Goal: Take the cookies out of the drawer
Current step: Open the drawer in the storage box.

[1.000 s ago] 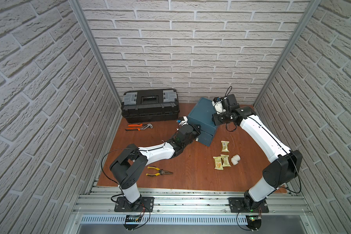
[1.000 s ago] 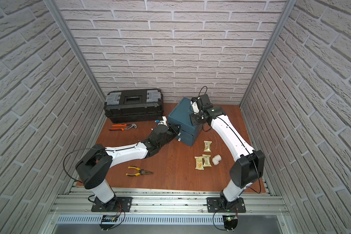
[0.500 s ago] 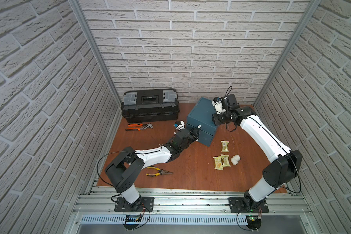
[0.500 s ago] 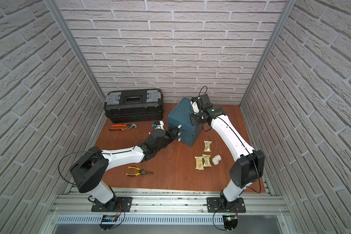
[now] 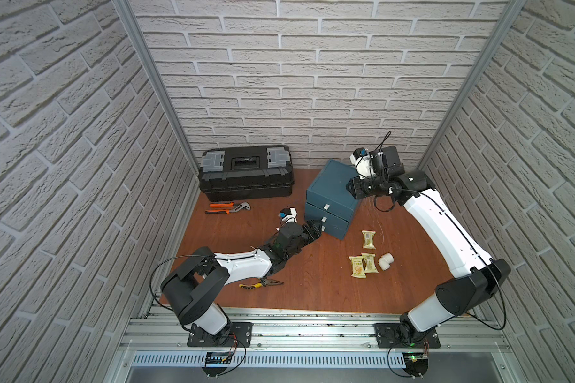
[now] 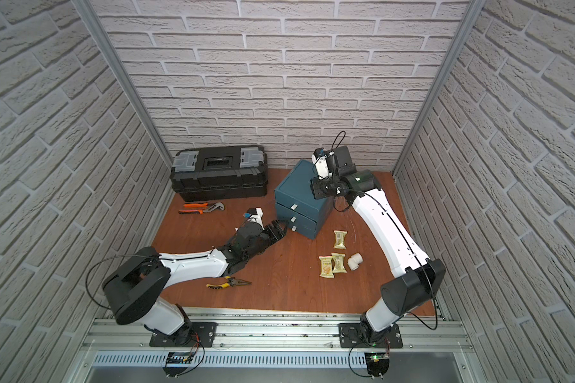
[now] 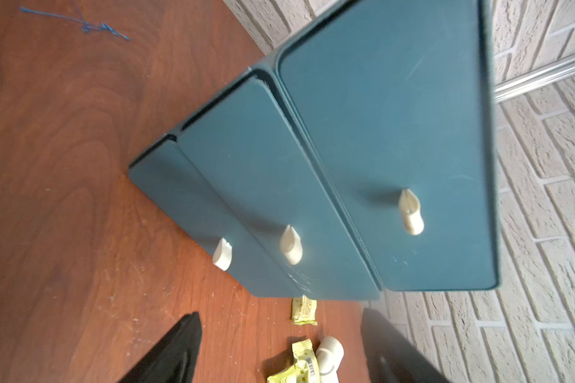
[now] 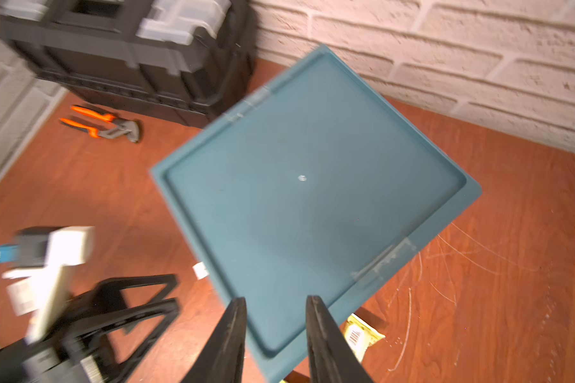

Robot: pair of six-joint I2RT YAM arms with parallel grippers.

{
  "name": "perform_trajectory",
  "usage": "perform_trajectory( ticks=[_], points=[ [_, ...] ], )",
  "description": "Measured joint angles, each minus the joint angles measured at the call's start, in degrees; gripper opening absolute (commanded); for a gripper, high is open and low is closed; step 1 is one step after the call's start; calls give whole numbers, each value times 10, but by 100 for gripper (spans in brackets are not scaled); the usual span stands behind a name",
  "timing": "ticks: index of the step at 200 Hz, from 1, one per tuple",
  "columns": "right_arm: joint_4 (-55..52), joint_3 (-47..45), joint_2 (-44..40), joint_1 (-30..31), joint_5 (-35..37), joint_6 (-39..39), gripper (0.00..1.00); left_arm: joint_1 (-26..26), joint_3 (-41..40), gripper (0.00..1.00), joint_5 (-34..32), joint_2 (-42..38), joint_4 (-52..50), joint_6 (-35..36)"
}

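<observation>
A teal cabinet (image 5: 332, 190) with three drawers and cream knobs (image 7: 291, 245) stands at the back of the wooden table. All drawer fronts look pushed in, which hides their contents. Three cream-green cookies packets (image 5: 368, 239) (image 6: 332, 264) lie on the table right of the cabinet, also in the left wrist view (image 7: 303, 310). My left gripper (image 5: 314, 228) (image 7: 279, 345) stands open just in front of the lowest knob, holding nothing. My right gripper (image 5: 353, 189) (image 8: 276, 298) hovers over the cabinet's top near its right edge. Its fingers are slightly apart with nothing between them.
A white pipe elbow (image 5: 385, 262) lies against the packets. A black toolbox (image 5: 246, 172) stands at the back left, with orange-handled pliers (image 5: 228, 208) in front of it. Yellow-handled pliers (image 5: 259, 283) lie beside the left forearm. Brick walls close in three sides.
My left gripper has opened and drawn back a little from the cabinet's front toward the table's front. The right gripper's fingers have parted slightly; that arm stays over the cabinet.
</observation>
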Motion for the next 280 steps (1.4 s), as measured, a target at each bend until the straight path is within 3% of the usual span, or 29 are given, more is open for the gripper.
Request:
perform_trajectory(
  ticks=[43,89,280],
  points=[
    [6,-63,-79,40,-25,7,35,2,15,69,34,74,73,-17],
    [5,-108,-100,57,-31,21,34,13,26,59,43,124,132,-37],
    [2,-120,-101,65,-31,30,34,19,68,29,54,175,180,-80]
  ],
)
